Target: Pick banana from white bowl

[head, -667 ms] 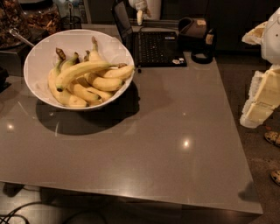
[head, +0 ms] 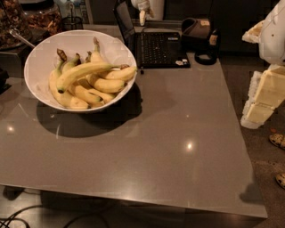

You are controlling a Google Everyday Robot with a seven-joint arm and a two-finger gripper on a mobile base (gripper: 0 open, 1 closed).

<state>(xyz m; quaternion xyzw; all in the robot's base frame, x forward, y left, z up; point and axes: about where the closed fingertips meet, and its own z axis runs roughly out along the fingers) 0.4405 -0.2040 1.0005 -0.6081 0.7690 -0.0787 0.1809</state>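
The white bowl stands at the back left of the grey table. It holds several yellow bananas. The banana, long and smooth, lies across the top of the pile, its dark tip at the left and its brown stem pointing right. My gripper shows as a pale shape at the right edge, well to the right of the bowl and far from the banana. It holds nothing that I can see. White arm segments stand at the right edge.
An open black laptop lies at the back of the table, next to the bowl's right side. A dark holder and headphones sit beside it. Jars and a spoon handle are behind the bowl at left. Cables lie on the floor in front.
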